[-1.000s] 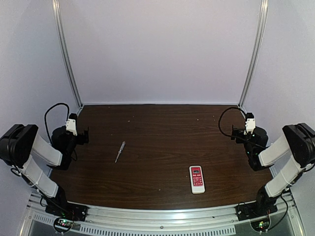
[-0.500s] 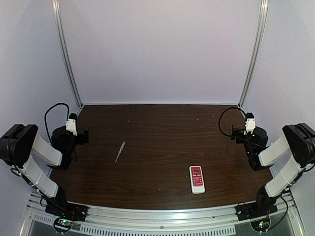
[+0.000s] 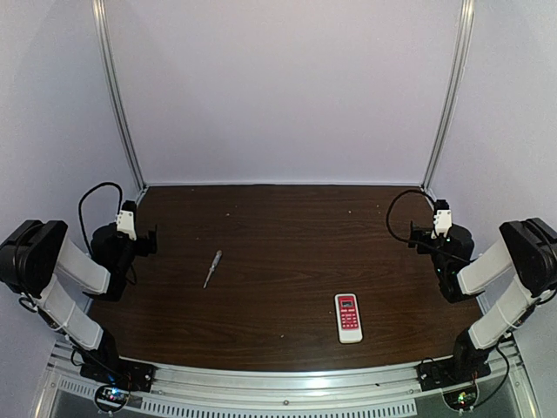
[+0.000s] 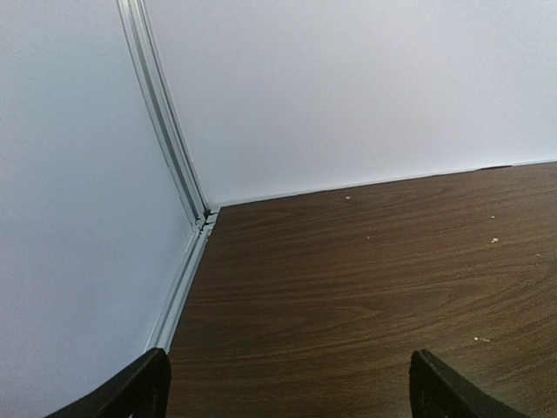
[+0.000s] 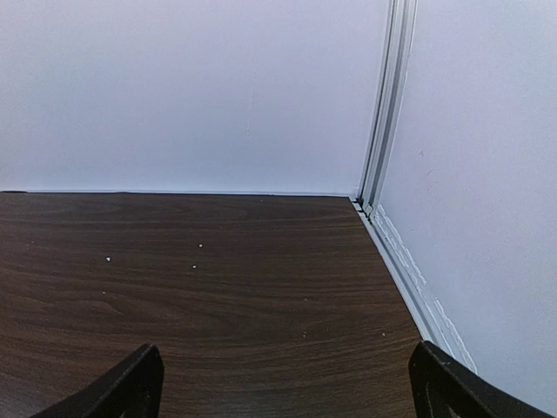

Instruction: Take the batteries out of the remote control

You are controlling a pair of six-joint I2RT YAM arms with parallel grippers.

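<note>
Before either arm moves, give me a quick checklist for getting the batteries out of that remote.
1. Left gripper open and empty: ok.
2. Right gripper open and empty: ok.
3. Remote control in plain view, lying flat, nothing touching it: ok.
4. Remote's back turned up for access: not ok, the button side faces up.
5. Batteries inside: cannot tell, hidden.
6. Pointed tool lying apart from the remote: ok.

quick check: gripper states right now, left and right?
Left gripper: open, holding nothing.
Right gripper: open, holding nothing.
</note>
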